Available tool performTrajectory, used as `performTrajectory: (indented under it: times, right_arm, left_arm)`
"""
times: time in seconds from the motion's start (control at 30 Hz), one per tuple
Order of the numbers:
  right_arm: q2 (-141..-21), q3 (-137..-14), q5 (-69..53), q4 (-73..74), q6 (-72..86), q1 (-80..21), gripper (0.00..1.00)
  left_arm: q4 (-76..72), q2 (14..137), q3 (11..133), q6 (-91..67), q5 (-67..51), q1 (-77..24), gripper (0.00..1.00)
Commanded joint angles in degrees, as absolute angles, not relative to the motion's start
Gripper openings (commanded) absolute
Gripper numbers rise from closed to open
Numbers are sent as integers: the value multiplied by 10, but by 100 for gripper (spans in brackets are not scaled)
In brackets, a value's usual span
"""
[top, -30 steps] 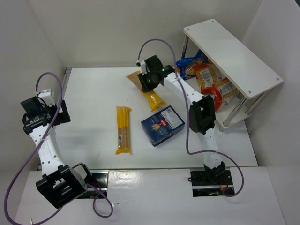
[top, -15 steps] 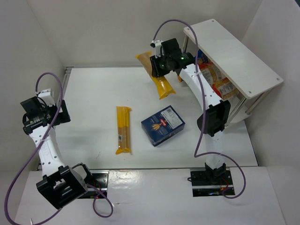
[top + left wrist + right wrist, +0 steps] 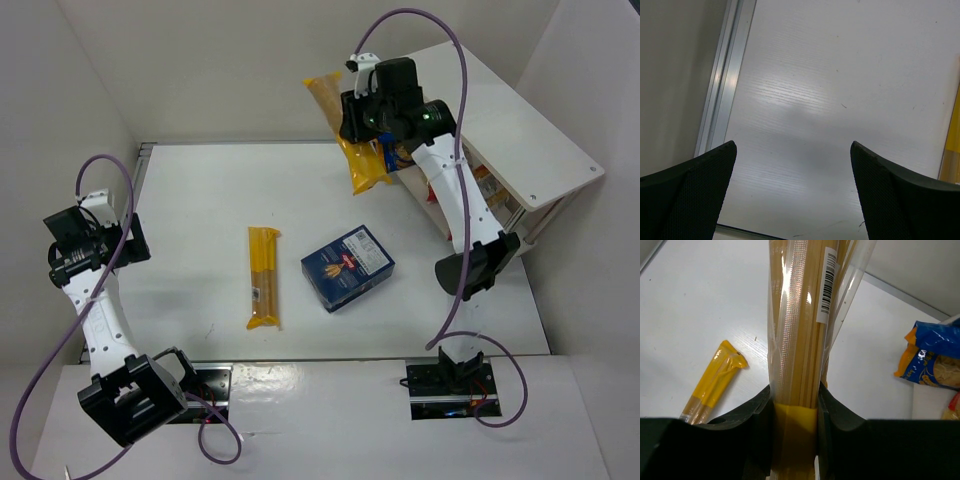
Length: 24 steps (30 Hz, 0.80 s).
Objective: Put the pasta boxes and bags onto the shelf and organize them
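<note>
1. The right gripper (image 3: 795,412) is clamped on the middle of a yellow spaghetti pack (image 3: 799,330), which is lifted clear of the table (image 3: 200,200).
2. The pack is held just beside the far end of the white shelf (image 3: 500,110), so the placing step is judged to be in hand.
3. Next, the pack should be laid flat on the shelf before being released.
4. A second spaghetti pack (image 3: 264,277) and the dark blue pasta box (image 3: 347,267) lie on the table.
5. The left gripper (image 3: 792,165) is spread, with nothing held.
</note>
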State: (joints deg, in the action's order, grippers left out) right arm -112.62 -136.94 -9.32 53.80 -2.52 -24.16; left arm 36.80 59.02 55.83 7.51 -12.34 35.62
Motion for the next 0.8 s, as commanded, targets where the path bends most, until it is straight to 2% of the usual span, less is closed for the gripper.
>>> performTrajectory:
  times: [0.0,0.47,0.77]
  right_arm:
    - [-1058,-1409,-88,482,-32,-233,0]
    - [-981,-1419,-94,476,-26,-148,0]
    - [-950,-1394,-16,464,10,-134,0]
  left_arm:
    - [352,579,555,79,-137,360,100]
    - [352,574,555,84,-142,360,100]
    - [352,584,555,84,-142,360,100]
